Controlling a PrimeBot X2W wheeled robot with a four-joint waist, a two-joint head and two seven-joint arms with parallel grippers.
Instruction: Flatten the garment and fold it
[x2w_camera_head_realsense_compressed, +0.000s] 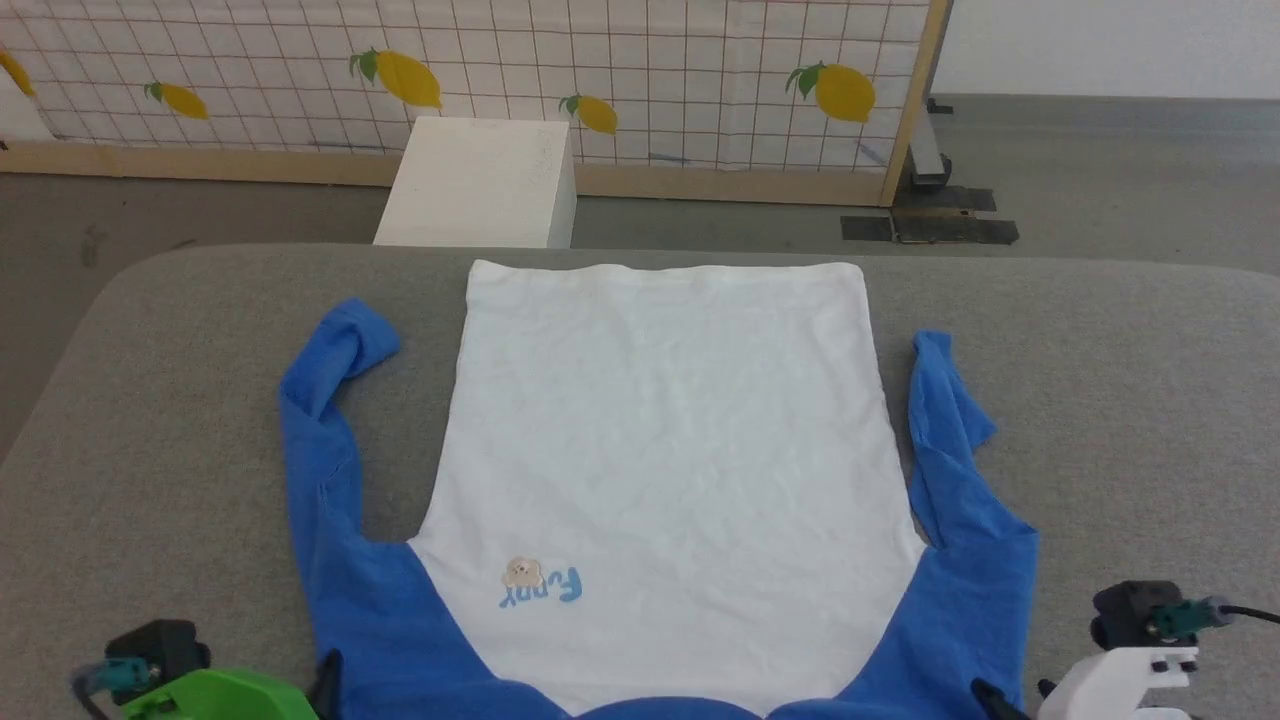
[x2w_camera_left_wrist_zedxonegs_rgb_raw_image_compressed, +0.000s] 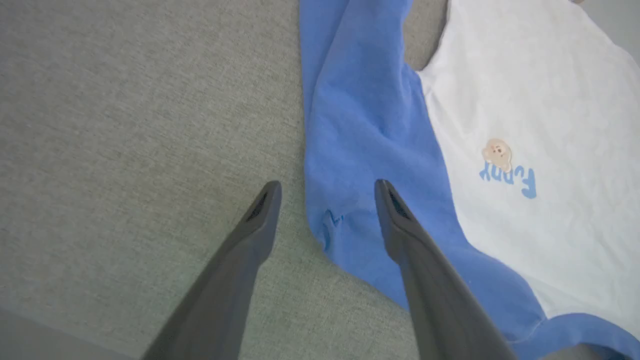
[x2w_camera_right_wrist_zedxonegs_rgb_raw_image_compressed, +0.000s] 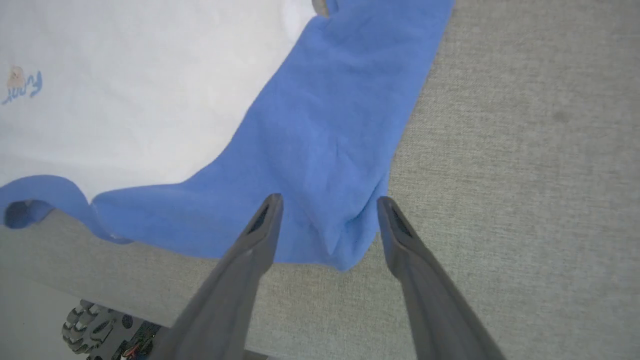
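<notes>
The garment (x2w_camera_head_realsense_compressed: 665, 450) lies spread flat on the grey table (x2w_camera_head_realsense_compressed: 1130, 400), white body up, hem at the far side and neck at the near edge. Its blue sleeves run along both sides, the left sleeve (x2w_camera_head_realsense_compressed: 320, 420) and the right sleeve (x2w_camera_head_realsense_compressed: 950, 440) each bunched at the far end. The bear print (x2w_camera_head_realsense_compressed: 522, 573) sits near the left shoulder. My left gripper (x2w_camera_left_wrist_zedxonegs_rgb_raw_image_compressed: 327, 187) is open over the outer edge of the blue left shoulder (x2w_camera_left_wrist_zedxonegs_rgb_raw_image_compressed: 360, 150), holding nothing. Above the corner of the blue right shoulder (x2w_camera_right_wrist_zedxonegs_rgb_raw_image_compressed: 320, 150) my right gripper (x2w_camera_right_wrist_zedxonegs_rgb_raw_image_compressed: 327, 202) stands open, also with nothing in it.
A white box (x2w_camera_head_realsense_compressed: 480, 180) stands on the floor beyond the table's far edge, in front of a lemon-print grid wall (x2w_camera_head_realsense_compressed: 640, 70). Bare grey table surface lies to the left and right of the sleeves. The table's near edge runs just below the neck.
</notes>
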